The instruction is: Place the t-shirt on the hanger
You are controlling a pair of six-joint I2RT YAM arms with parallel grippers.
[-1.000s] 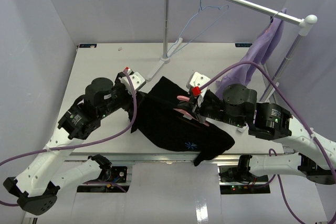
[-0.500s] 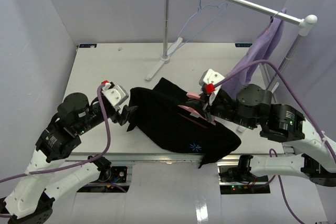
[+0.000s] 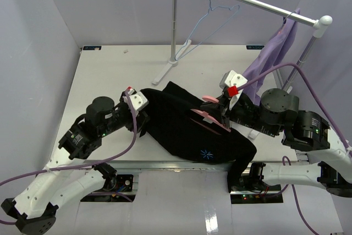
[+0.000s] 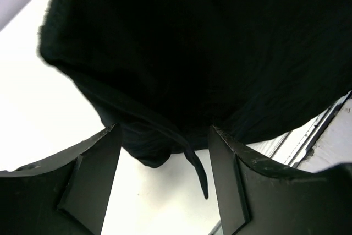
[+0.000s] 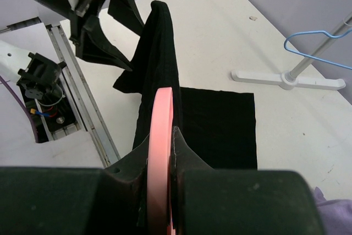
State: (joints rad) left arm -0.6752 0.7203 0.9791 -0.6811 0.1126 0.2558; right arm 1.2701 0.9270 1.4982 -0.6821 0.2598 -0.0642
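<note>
The right gripper (image 5: pixel 162 141) pinched the hanger (image 5: pixel 162 108). The left gripper (image 4: pixel 162 152) was spread around the t-shirt (image 3: pixel 181 125) edge; shutting beside it could let the cloth slide off.

I'm looking at two arms bolted at the near edge of the table (image 3: pixel 110 70). The left arm (image 3: pixel 82 136) and the right arm (image 3: pixel 286 119) are each wearing white shells off that near edge and black round joint housings over the table. A purple cable (image 3: pixel 134 125) is looping along each. A white camera block (image 3: pixel 137 100) with a red tab is sitting at each wrist. The left fingers (image 4: pixel 88 185) are showing as black angular plates.
</note>
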